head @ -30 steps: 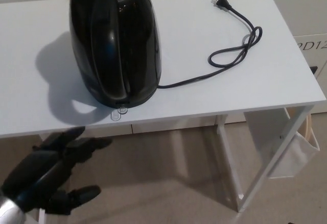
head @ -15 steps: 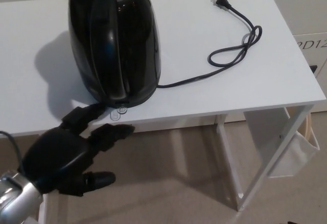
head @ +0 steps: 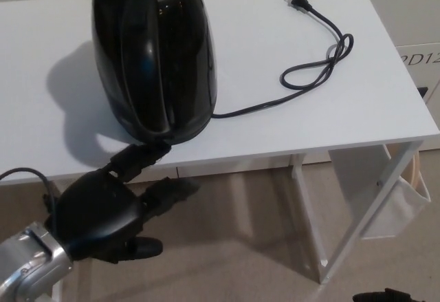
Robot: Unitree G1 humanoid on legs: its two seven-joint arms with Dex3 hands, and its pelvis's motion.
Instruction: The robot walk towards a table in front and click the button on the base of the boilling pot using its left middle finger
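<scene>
Reaching up under the kettle, your left hand has open fingers, one tip touching its base front.

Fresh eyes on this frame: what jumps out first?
The big glossy black kettle standing near the front edge of the white table, left of centre. Next, the robot's black left hand at lower left, one finger stretched up to the kettle's base. Last, the black power cord looping across the right side, its plug lying loose near the back edge.
</scene>
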